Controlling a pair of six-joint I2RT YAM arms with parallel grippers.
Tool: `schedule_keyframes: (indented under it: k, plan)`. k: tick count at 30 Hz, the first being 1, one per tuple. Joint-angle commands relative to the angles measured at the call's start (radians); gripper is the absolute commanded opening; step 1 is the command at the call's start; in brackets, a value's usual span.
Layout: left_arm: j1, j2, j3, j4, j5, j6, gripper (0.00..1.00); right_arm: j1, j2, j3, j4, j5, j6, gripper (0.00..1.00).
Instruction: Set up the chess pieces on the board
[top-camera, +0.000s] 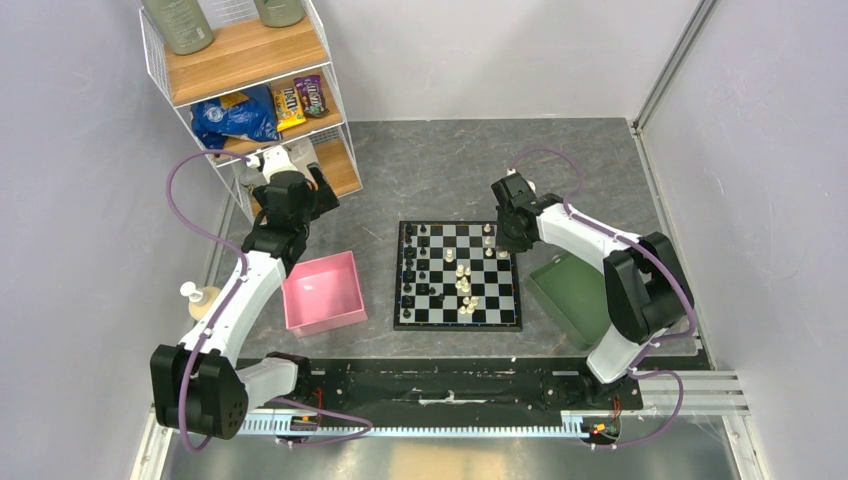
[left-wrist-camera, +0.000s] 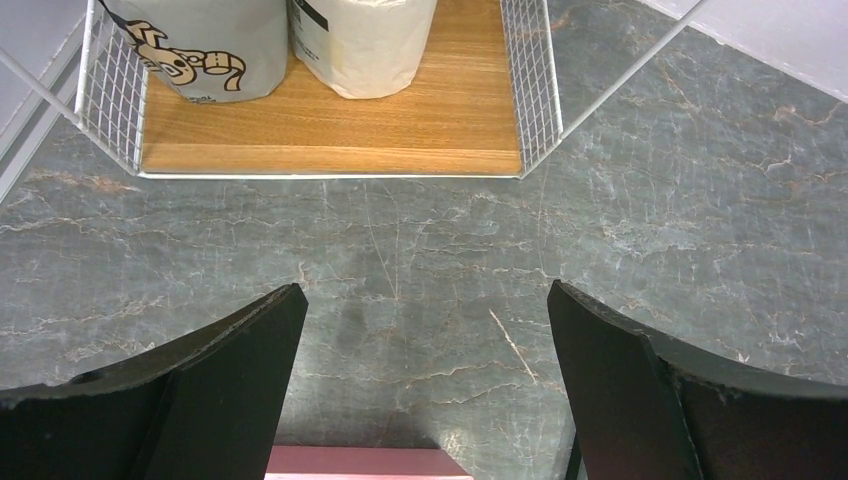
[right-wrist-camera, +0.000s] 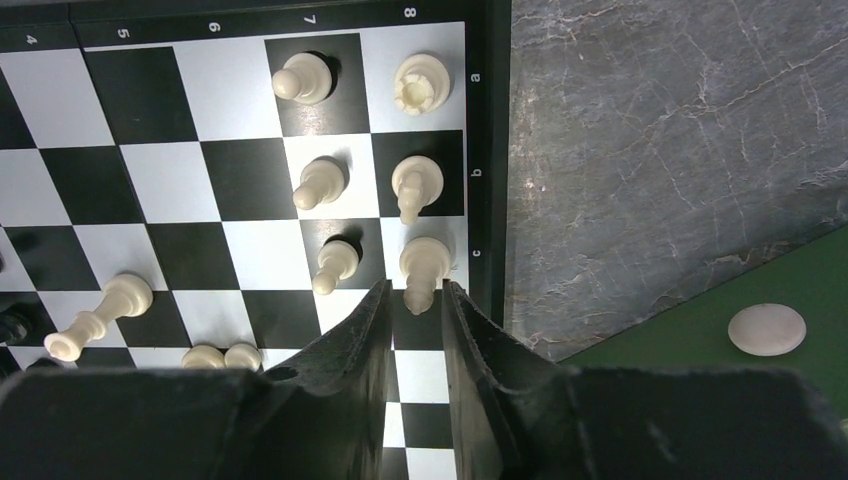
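Grey marbled tabletop lies under everything, with the board set on it. The right gripper hangs over the board's edge row, its fingers parted only narrowly. The head of a white bishop stands in the slot with a sliver of space on either side, so it looks let go rather than pinched. The bishop is upright on its square, next along from another tall piece and a rook, with three pawns in the row beside them. Further in, a white piece stands upright.

This placement looks nearly finished. The sound way out is to widen the fingers evenly, then lift straight up so neither pad drags the bishop's head.

Beyond the border sits the green tray. The left gripper hangs spread wide over bare table, near the pink tray.
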Motion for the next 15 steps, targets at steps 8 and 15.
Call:
schedule_keyframes:
  k: [8,15]
  plan:
    - [0.003,-0.002,0.006,0.043,0.004,-0.014,1.0,-0.005,-0.144,0.033,-0.056,0.008,-0.016,0.38]
    - [0.003,-0.001,0.007,0.043,0.013,-0.021,1.0,0.024,-0.193,0.031,-0.055,-0.056,0.002,0.43]
